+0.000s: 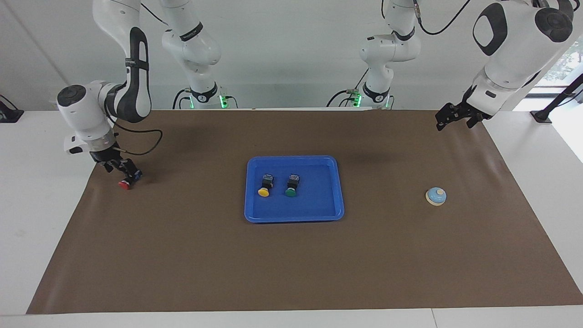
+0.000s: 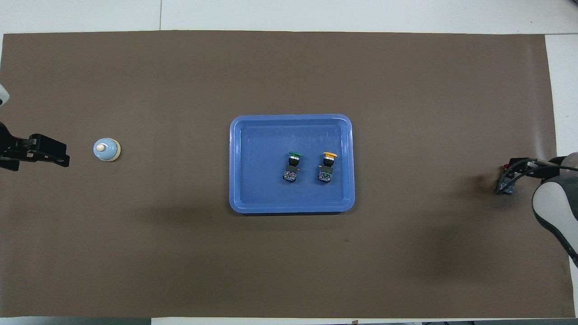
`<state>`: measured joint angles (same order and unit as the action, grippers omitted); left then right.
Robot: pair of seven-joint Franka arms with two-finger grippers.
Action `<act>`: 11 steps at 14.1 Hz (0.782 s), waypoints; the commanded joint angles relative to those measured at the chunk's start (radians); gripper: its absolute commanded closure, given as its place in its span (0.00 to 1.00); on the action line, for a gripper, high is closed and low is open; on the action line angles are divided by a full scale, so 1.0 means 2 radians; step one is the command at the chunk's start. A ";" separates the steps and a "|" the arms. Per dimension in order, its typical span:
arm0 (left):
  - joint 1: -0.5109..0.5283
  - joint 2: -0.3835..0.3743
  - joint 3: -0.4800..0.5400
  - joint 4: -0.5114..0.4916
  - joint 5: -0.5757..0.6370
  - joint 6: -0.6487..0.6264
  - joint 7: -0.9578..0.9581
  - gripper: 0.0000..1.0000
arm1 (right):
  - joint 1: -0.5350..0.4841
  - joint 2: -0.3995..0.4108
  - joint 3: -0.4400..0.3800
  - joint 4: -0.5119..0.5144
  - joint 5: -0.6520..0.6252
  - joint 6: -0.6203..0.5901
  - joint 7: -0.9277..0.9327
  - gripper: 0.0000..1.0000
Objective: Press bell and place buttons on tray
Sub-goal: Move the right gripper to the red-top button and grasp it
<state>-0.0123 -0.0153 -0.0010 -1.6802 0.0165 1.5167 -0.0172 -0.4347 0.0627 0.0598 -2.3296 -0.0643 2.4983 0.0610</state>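
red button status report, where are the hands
Right hand down at red button, grip unclear. Left hand waits, nothing held. Yellow button, green button in tray. Nothing in the way.
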 commanded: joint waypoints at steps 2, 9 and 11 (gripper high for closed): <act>-0.002 -0.003 0.001 0.003 0.007 -0.007 -0.004 0.00 | 0.003 -0.007 0.003 -0.024 0.011 0.031 0.012 0.00; -0.002 -0.004 0.001 0.004 0.007 -0.007 -0.004 0.00 | 0.011 0.020 0.003 -0.026 0.024 0.063 0.011 0.00; -0.002 -0.003 0.001 0.003 0.007 -0.007 -0.004 0.00 | 0.010 0.023 0.003 -0.026 0.024 0.063 0.011 0.00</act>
<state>-0.0123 -0.0153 -0.0010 -1.6802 0.0165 1.5167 -0.0172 -0.4095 0.1097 0.0612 -2.3714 -0.0246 2.6061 0.0702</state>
